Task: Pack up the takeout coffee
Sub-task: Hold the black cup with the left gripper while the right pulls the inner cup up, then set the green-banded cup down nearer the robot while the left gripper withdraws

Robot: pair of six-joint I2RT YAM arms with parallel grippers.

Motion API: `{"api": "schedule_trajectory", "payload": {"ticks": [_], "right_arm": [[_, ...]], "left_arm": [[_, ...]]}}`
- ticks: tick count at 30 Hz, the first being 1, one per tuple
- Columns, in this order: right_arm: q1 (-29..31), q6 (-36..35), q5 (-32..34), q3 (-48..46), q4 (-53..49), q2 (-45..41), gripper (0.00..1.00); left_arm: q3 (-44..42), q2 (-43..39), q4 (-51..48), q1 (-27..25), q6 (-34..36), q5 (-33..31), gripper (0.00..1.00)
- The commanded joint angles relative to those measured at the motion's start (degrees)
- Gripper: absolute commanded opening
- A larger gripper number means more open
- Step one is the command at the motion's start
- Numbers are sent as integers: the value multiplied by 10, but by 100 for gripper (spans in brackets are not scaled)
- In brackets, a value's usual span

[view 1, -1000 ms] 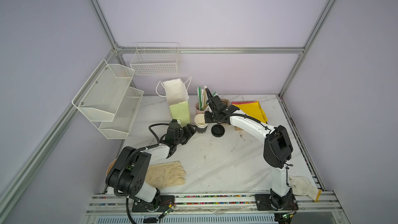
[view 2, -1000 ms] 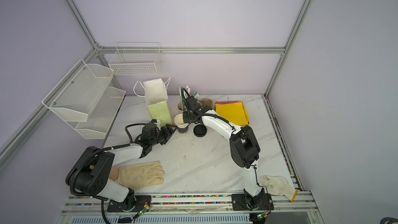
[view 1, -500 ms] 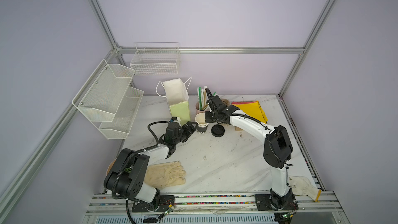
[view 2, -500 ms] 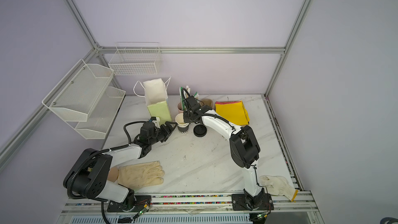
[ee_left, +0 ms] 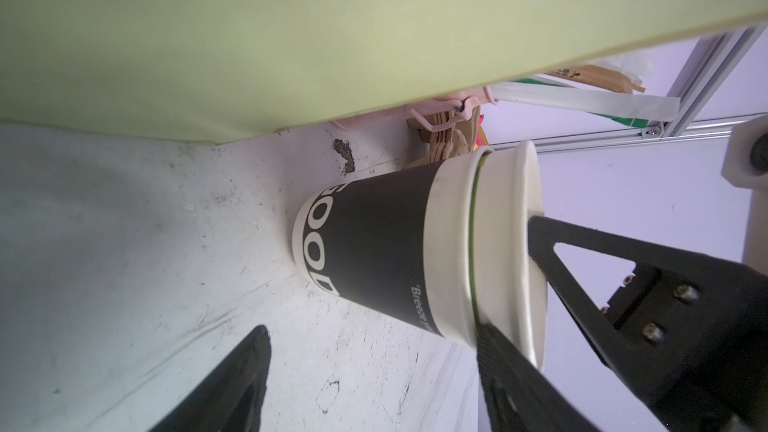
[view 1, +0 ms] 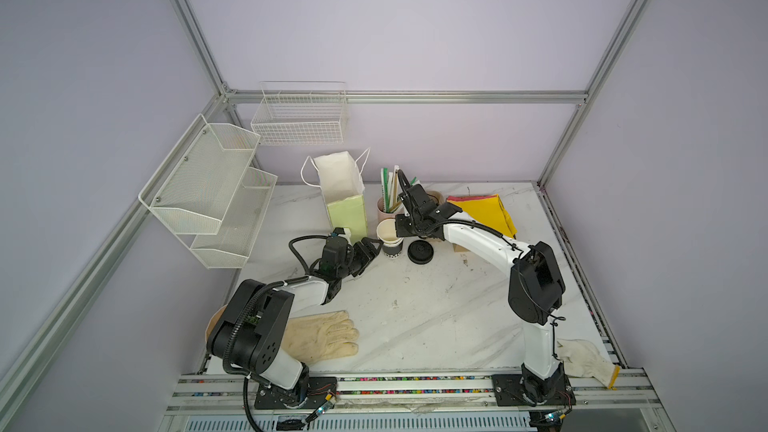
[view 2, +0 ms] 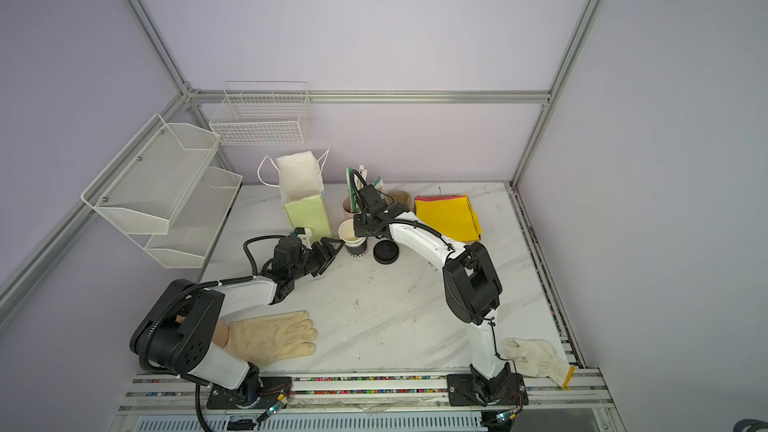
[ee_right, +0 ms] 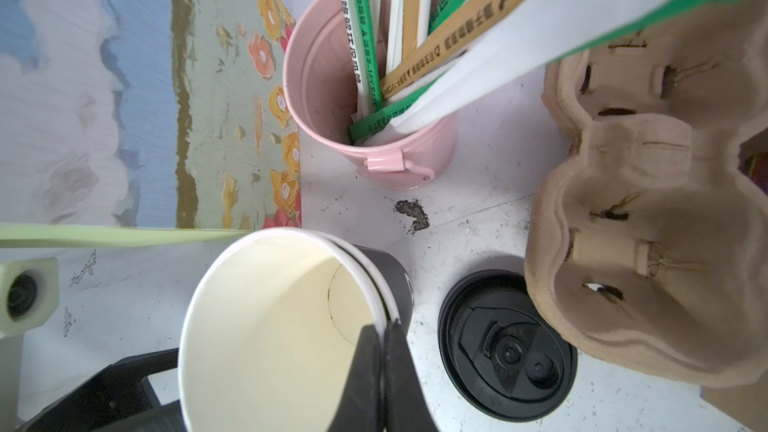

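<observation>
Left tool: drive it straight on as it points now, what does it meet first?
The black cup: it stands dead ahead of the open left tool, roughly centred in its opening. The gap looks small, but depth is unclear. Right tool pinches the rim of the inner cup.

Top views overlook the whole table [view 1: 415, 305]; wrist views closely share the black cup [ee_left: 374, 251].

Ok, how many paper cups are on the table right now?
2, nested: the black lettered cup stands beside the black lid, and the white cup sits inside it, rim pinched by the right gripper. More may be hidden inside.
</observation>
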Motion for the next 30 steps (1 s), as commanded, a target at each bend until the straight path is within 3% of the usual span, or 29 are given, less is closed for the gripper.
{"api": "schedule_trajectory", "payload": {"ticks": [1,16,30], "right_arm": [[7,1,-12,14,-1,5,0],[9,7,-1,46,-13,10,0],[6,-7,32,83,-30,36,0]], "left_arm": [[1,9,7,-1,3,8,76],[35,-1,-57,-1,29,3,79],[104,-66,-116,6,70,19,93]]}}
